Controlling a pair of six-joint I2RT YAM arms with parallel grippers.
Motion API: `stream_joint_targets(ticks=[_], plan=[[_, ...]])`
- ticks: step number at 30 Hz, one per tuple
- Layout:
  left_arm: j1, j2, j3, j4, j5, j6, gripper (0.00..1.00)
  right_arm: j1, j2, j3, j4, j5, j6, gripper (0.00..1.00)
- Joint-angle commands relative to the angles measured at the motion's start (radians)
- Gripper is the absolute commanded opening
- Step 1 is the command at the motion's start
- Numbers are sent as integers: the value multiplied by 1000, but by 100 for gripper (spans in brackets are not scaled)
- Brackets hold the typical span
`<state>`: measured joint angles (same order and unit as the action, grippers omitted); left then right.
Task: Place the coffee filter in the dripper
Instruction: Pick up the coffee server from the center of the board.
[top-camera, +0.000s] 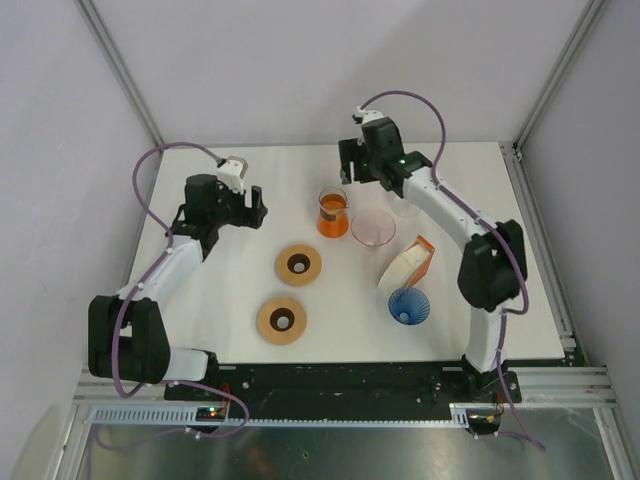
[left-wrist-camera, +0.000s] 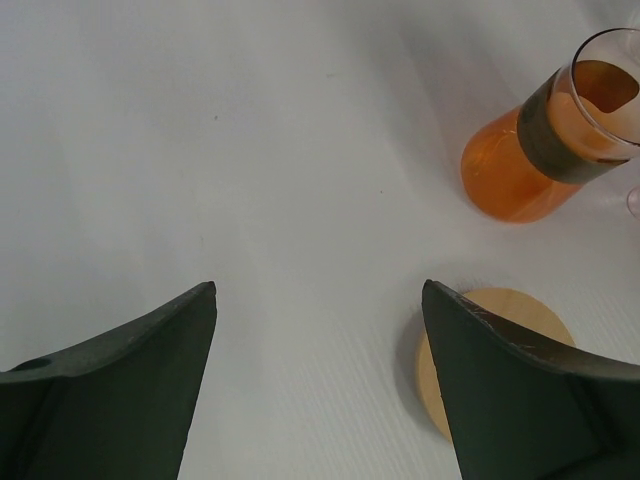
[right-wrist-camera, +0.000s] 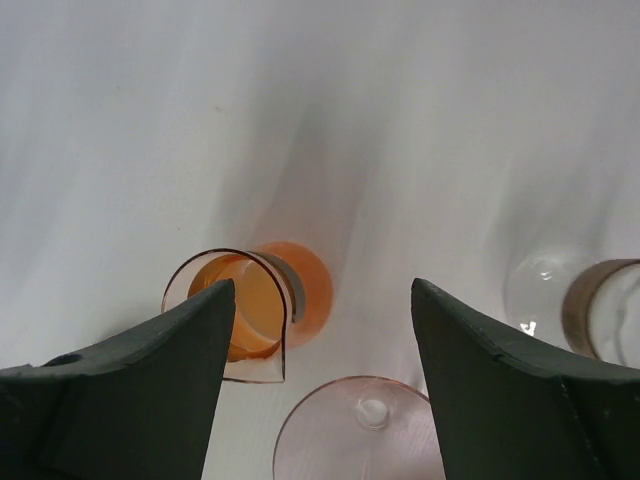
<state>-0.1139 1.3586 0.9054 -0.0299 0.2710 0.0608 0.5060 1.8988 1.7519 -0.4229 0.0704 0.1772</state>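
Observation:
A stack of white coffee filters (top-camera: 402, 268) leans in an orange holder on the table's right side. A blue dripper (top-camera: 408, 306) lies just in front of it. A pink glass dripper (top-camera: 373, 228) stands behind it and also shows in the right wrist view (right-wrist-camera: 360, 425). My right gripper (top-camera: 365, 176) is open and empty, above the table behind the pink dripper (right-wrist-camera: 322, 282). My left gripper (top-camera: 245, 211) is open and empty, left of the orange carafe (left-wrist-camera: 319, 285).
An orange carafe (top-camera: 333, 213) stands mid-table (left-wrist-camera: 530, 160) (right-wrist-camera: 255, 300). Two wooden rings (top-camera: 298, 264) (top-camera: 281, 320) lie in front of it; one shows in the left wrist view (left-wrist-camera: 520, 308). A clear glass (top-camera: 405, 208) (right-wrist-camera: 600, 300) stands right of the pink dripper.

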Motion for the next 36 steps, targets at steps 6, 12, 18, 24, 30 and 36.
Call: stream_joint_targets(ticks=[6, 12, 18, 24, 30, 36], plan=[[3, -38, 9, -13, -40, 15, 89, 59, 137, 140, -119, -39, -60, 75], [2, -34, 9, -14, -42, 16, 89, 71, 192, 160, -141, -59, -94, 70], [3, -36, 9, -14, -52, 20, 89, 75, 227, 168, -135, -56, -110, 57], [2, -35, 8, -14, -50, 19, 89, 94, 219, 164, -105, -38, -139, 33], [2, -36, 8, -15, -48, 21, 89, 113, 201, 165, -79, -11, -169, 11], [3, -40, 13, -24, -39, 32, 89, 123, 165, 162, -67, -29, -173, 0]])
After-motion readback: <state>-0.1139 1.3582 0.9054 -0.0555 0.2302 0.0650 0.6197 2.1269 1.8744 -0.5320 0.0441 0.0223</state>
